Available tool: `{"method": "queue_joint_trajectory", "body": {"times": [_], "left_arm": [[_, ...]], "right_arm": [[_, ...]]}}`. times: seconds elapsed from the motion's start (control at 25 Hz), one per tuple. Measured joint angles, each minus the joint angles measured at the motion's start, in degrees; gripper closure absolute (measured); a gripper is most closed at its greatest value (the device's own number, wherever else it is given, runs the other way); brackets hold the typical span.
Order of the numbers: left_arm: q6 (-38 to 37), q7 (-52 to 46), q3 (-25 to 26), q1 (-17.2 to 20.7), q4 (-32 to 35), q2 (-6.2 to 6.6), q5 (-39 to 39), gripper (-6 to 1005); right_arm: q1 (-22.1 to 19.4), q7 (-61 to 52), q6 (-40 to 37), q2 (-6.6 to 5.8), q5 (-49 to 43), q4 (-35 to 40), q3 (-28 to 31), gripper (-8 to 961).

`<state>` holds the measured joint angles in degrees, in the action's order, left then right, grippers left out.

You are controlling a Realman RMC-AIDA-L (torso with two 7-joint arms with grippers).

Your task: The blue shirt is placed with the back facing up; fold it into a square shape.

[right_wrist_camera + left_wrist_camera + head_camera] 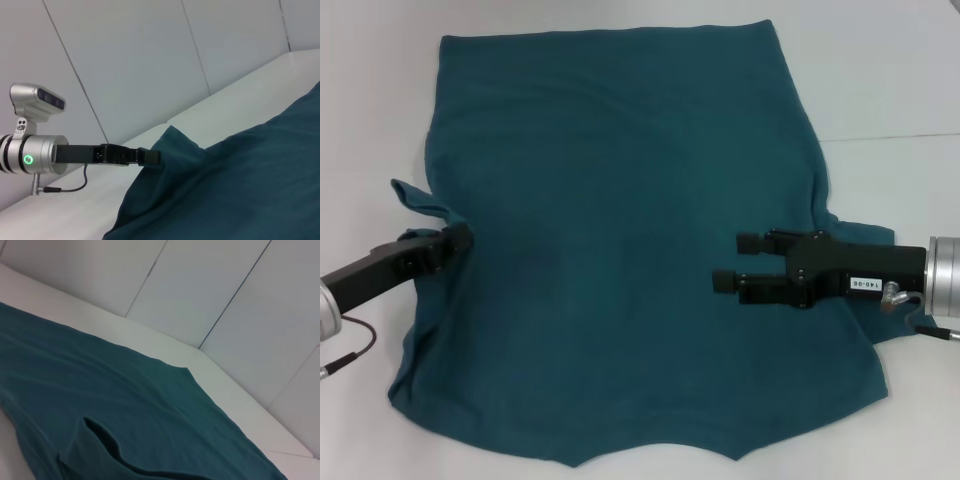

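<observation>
The blue shirt [620, 230] lies spread on the white table [890, 80], plain side up and hem at the far end. My left gripper [463, 238] is at the shirt's left edge by the sleeve, shut on the fabric. In the right wrist view the left gripper [150, 156] holds the cloth [240, 180] raised into a small peak. My right gripper [740, 262] hovers over the shirt's right half, open, its fingers pointing left with nothing between them. The left wrist view shows the shirt [125, 390] with a lifted fold close to the camera.
White panelled walls [225, 300] rise behind the table's far edge. Bare table top shows to the left [370, 120] and right of the shirt. A thin cable [350, 345] hangs from the left arm.
</observation>
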<state>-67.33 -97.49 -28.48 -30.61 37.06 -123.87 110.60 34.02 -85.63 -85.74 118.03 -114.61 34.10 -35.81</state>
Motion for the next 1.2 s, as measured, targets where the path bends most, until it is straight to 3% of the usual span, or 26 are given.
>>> {"method": "queue_joint_trajectory", "body": {"times": [0.64, 1.2], "left_arm": [[-0.06, -0.29, 0.52, 1.32, 5.99, 1.28, -0.33, 997], [-0.44, -1.29, 0.6, 2.61, 12.3, 1.52, 0.07, 997]], "right_arm": [[-0.18, -0.22, -0.18, 0.0, -0.16, -0.1, 0.22, 54], [-0.15, -0.48, 0.04, 0.0, 0.01, -0.08, 0.22, 54]]}}
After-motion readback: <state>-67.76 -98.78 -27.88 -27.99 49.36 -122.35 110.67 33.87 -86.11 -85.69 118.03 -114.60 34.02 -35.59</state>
